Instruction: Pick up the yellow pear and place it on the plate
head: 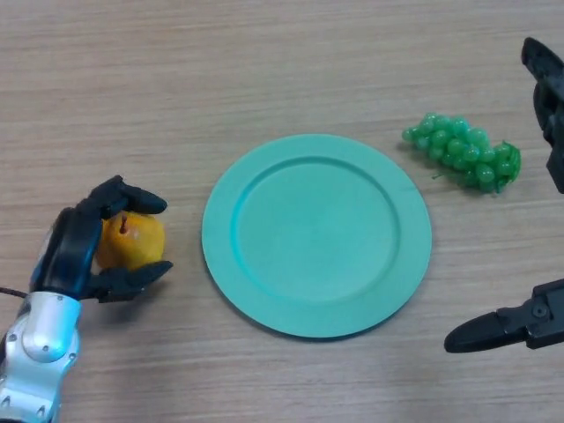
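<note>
Pear (134,240) gripped in left hand (81,251), fingers curled round it, lower left of frame; lift and transfer to plate (264,291) pending.

No text, label, brand or number can be read anywhere (neither on the objects nor on the table).
</note>
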